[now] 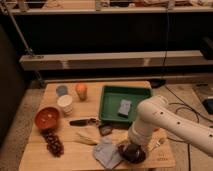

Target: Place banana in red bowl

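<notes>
The tool (131, 146) sits low by the dark bowl (136, 156), open or shut I cannot tell; next it must reach over and grab the banana (87, 138).

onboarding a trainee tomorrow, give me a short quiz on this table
1. True or false: the small pale yellow banana lies inside the round orange-red bowl.
2. What lies in the green rectangular tray? A) grey block B) dark grapes C) white cup
3. Where is the white arm's gripper?
Key: 1 false, the banana lies on the wooden table, right of that bowl; 2 A; 3 at the dark brown bowl, front right.
</notes>
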`<control>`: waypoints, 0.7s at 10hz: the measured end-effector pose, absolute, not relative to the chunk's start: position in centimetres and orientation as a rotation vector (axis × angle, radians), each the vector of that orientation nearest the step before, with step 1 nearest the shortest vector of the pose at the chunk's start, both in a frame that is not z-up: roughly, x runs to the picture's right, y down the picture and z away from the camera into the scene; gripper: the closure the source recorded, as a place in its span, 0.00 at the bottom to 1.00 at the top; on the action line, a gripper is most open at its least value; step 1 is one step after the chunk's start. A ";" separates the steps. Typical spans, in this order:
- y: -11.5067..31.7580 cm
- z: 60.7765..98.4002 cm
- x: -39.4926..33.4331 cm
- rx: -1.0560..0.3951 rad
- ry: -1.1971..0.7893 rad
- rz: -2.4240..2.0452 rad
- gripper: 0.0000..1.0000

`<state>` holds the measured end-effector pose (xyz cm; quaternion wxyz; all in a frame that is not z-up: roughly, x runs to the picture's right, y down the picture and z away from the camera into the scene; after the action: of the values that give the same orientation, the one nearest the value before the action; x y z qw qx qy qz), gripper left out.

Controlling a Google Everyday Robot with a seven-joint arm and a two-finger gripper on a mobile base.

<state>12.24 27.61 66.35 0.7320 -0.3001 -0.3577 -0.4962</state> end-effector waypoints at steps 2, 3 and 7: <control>27.5 66.4 12.3 -0.663 -0.779 -1.089 0.20; 27.0 66.3 12.0 -0.642 -0.759 -1.100 0.20; 18.0 66.8 6.4 -0.446 -0.654 -1.190 0.20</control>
<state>6.38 18.02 66.79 0.7554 -0.2045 -0.3001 -0.5455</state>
